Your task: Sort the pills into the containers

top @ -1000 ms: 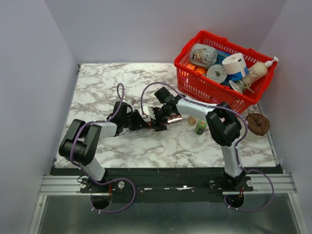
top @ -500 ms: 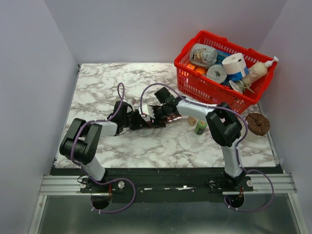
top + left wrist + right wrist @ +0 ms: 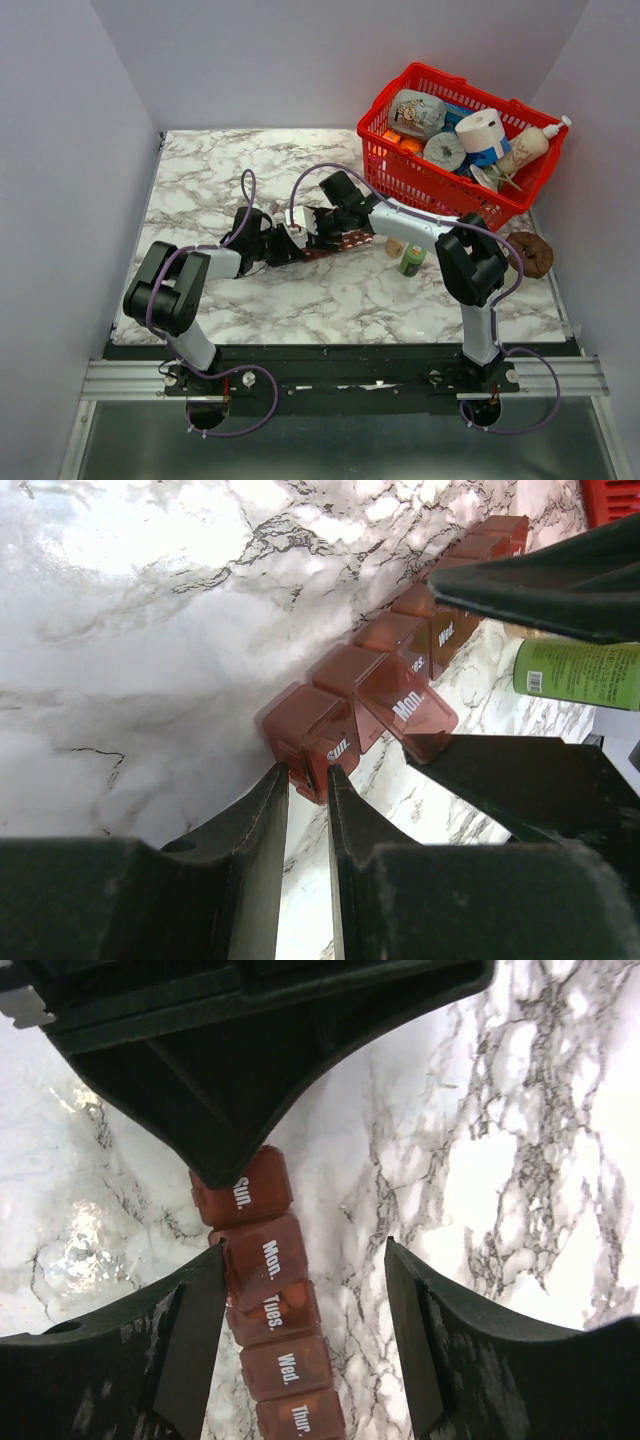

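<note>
Marble table; left pincer pinches containers' end.

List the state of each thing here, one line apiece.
pill organiser, flat on the table, Sun. end gripped
Mon. lid, flipped up
left hand, shut on the pill organiser
right hand, open, straddling the Mon. lid
green bottle, upright
red basket, full

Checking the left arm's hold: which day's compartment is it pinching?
The Sun. compartment, the end one of the pill organiser. The left gripper clamps its end wall, and the rest lie farther along the strip.
</note>
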Controlling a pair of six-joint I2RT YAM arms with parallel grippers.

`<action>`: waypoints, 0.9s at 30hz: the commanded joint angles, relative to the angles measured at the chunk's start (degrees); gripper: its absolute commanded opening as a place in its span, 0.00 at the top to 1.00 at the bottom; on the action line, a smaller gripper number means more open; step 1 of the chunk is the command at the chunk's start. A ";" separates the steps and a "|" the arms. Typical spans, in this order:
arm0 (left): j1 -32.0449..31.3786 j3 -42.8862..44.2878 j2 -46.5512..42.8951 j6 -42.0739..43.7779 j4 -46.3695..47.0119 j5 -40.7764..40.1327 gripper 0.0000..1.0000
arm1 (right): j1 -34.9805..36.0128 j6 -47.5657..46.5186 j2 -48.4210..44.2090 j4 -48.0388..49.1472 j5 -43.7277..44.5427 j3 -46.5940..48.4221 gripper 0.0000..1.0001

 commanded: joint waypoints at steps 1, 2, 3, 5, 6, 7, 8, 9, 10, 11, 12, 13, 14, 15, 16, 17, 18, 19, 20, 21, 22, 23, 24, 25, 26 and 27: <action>0.14 -2.24 3.87 3.14 -9.28 -4.82 0.72 | 0.08 1.71 -1.05 3.42 1.99 0.92 0.31; 0.14 -2.24 3.88 3.14 -9.28 -4.82 0.72 | 0.08 1.89 -0.87 3.60 2.17 1.10 0.32; 0.14 -2.24 3.96 3.14 -9.28 -4.82 0.72 | -0.01 2.16 -0.61 3.60 2.44 1.27 0.33; 0.14 -2.15 3.96 3.14 -9.19 -4.82 0.72 | -0.10 2.95 -0.26 4.13 3.32 1.89 0.35; 0.14 -2.15 3.96 3.14 -9.28 -4.73 0.72 | -0.10 3.12 -0.08 4.22 3.75 2.06 0.36; 0.14 -2.06 3.96 3.14 -9.28 -4.65 0.72 | -0.10 3.74 0.53 4.57 4.45 2.33 0.37; 0.14 -2.06 3.96 3.14 -9.28 -4.65 0.72 | -0.10 4.09 0.80 4.74 4.81 2.94 0.39; 0.14 -2.06 3.96 3.14 -9.37 -4.65 0.72 | -0.10 4.44 1.23 4.92 5.25 3.29 0.39; 0.14 -1.97 3.79 3.22 -9.37 -4.73 0.72 | -0.10 5.23 1.76 5.36 6.12 3.56 0.39; 0.14 -1.97 3.87 3.22 -9.45 -4.73 0.72 | -0.10 5.58 2.11 5.62 6.48 3.91 0.40; 0.22 -1.97 3.79 3.22 -9.45 -4.65 0.72 | -0.10 6.02 2.46 5.80 6.83 4.43 0.40; 0.23 -1.97 3.79 3.22 -9.45 -4.65 0.72 | -0.10 6.37 2.82 6.15 7.36 4.79 0.41; 0.23 -1.89 3.87 3.22 -9.54 -4.65 0.72 | -0.01 6.81 3.60 6.33 7.62 5.05 0.41; 0.23 -1.89 3.96 3.31 -9.54 -4.47 0.72 | -0.10 6.99 3.87 6.33 7.80 5.58 0.41; 0.23 -1.80 3.88 3.22 -9.54 -4.47 0.72 | -0.10 7.17 4.31 6.33 8.32 5.76 0.41; 0.23 -1.80 3.88 3.22 -9.54 -4.56 0.72 | -0.10 7.26 4.92 6.33 8.50 5.93 0.41; 0.23 -1.71 3.96 3.22 -9.54 -4.56 0.72 | -0.10 7.26 5.28 6.33 8.42 6.02 0.41; 0.23 -1.71 3.79 3.22 -9.54 -4.47 0.72 | -0.10 7.26 5.54 6.33 8.68 6.02 0.41; 0.23 -1.62 3.87 3.22 -9.63 -4.47 0.72 | -0.10 7.69 5.72 6.24 8.77 6.02 0.41; 0.23 -1.62 3.88 3.22 -9.72 -4.47 0.72 | -0.10 7.78 6.50 6.24 9.03 6.11 0.41; 0.23 -1.62 3.79 3.22 -9.72 -4.56 0.72 | -0.10 7.87 6.77 6.24 9.64 6.28 0.41; 0.23 -1.62 3.70 3.22 -9.72 -4.56 0.72 | -0.01 8.31 7.04 6.24 10.17 6.55 0.41; 0.31 -1.62 3.79 3.22 -9.72 -4.56 0.72 | -0.10 8.31 7.47 6.24 10.52 6.64 0.41; 0.31 -1.54 3.79 3.22 -9.72 -4.47 0.72 | -0.10 8.49 7.74 6.24 10.87 6.64 0.41; 0.31 -1.53 3.79 3.14 -9.80 -4.38 0.72 | -0.10 8.66 7.65 6.24 10.88 6.72 0.41; 0.31 -1.53 3.53 3.14 -9.81 -4.38 0.72 | -0.10 9.01 7.48 6.24 10.79 6.72 0.41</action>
